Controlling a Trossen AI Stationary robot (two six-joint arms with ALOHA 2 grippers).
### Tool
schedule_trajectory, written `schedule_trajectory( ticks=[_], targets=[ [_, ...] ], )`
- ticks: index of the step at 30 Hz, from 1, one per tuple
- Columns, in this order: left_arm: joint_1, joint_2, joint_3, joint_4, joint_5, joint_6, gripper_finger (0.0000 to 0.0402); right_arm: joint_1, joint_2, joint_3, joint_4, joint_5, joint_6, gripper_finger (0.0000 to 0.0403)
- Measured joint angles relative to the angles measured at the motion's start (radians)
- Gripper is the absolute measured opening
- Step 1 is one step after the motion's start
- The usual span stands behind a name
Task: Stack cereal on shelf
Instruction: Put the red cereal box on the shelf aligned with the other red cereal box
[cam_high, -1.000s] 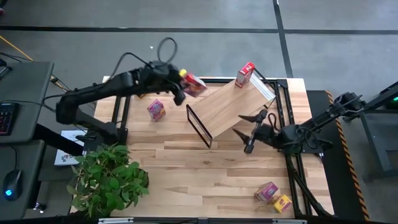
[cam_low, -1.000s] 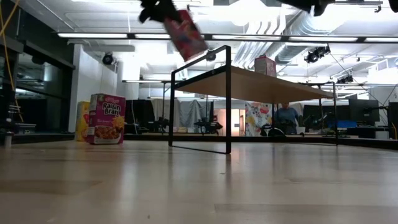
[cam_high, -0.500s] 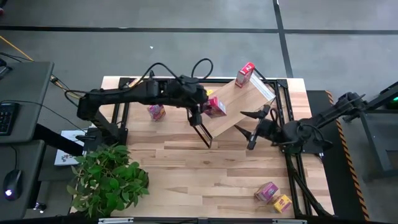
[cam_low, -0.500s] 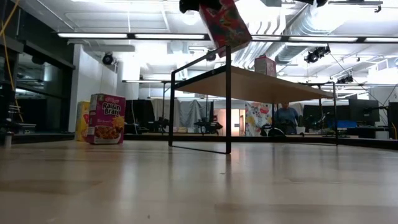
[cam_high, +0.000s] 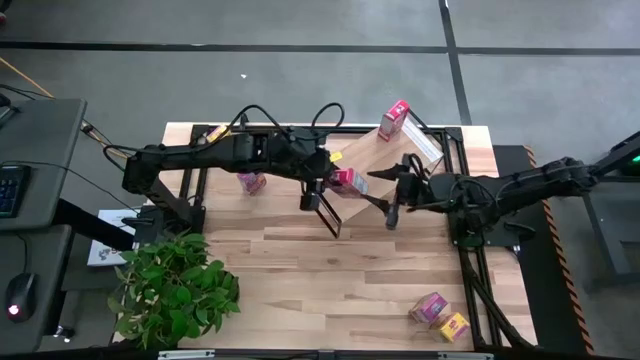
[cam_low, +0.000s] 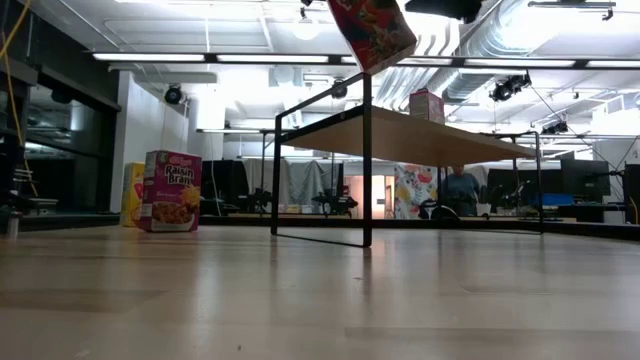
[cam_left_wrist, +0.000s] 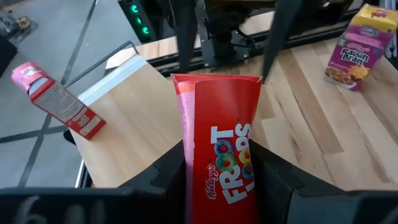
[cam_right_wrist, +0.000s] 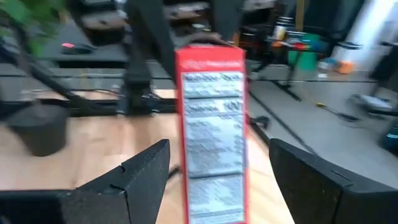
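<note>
My left gripper (cam_high: 322, 182) is shut on a red Froot Loops box (cam_high: 348, 180) and holds it over the near-left end of the light-wood shelf (cam_high: 395, 160). My right gripper (cam_high: 380, 197) is open. It faces the box's free end from the right, with a finger off to each side (cam_right_wrist: 217, 149), not touching. A second red box (cam_high: 394, 120) stands on the shelf's far end. A pink box (cam_high: 250, 182) stands on the table to the left, and a yellow one (cam_low: 133, 193) behind it. Another pink box (cam_high: 430, 307) and yellow box (cam_high: 454, 327) lie near the right front corner. My left gripper pinches the Froot Loops box between its two fingers (cam_left_wrist: 165, 177), one on each broad face, at the end nearest the wrist (cam_left_wrist: 217, 180). The fingers come slanting down from the table's left, along the box. The box is lifted clear above the shelf and tilted (cam_low: 372, 30).
A potted plant (cam_high: 175, 285) stands at the near-left corner. The shelf's black wire frame end (cam_high: 322, 208) sits just below the held box. Black rails (cam_high: 470, 260) run along the table's right side. Bare planks (cam_high: 330, 280) lie in the near middle. A person (cam_low: 462, 190) shows far behind.
My left gripper has carried the red box from the far-left area toward the right, until it is over the shelf's near-left end. My right gripper has moved toward the left and the far edge, up to the box's free end, and stays open.
</note>
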Motion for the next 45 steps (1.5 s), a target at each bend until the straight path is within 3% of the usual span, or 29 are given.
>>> schedule_trajectory(
  ticks=[5,12,17,23,35,45],
  targets=[
    [-0.006,0.000,0.000,0.002,-0.003,0.027,0.0129,-0.025,0.036,0.002,0.012,-0.069,0.018,0.0268],
    [-0.006,0.000,0.000,0.017,-0.008,0.029,0.0129,-0.032,0.078,0.002,0.043,0.002,-0.066,0.0268],
    [-0.005,0.000,0.000,0.039,0.044,0.053,0.0129,-0.056,0.104,0.002,0.041,-0.113,-0.067,0.0268],
    [-0.003,0.001,-0.001,0.052,0.044,0.050,0.0129,-0.063,0.110,0.002,0.047,-0.125,-0.067,0.0265],
    [-0.004,0.001,-0.002,0.054,0.041,0.037,0.0142,-0.063,0.107,0.002,0.053,-0.119,-0.067,0.0153],
    [-0.003,-0.021,-0.003,0.047,0.035,0.018,0.0181,-0.064,0.070,0.002,-0.018,-0.097,-0.114,0.0185]
  ],
)
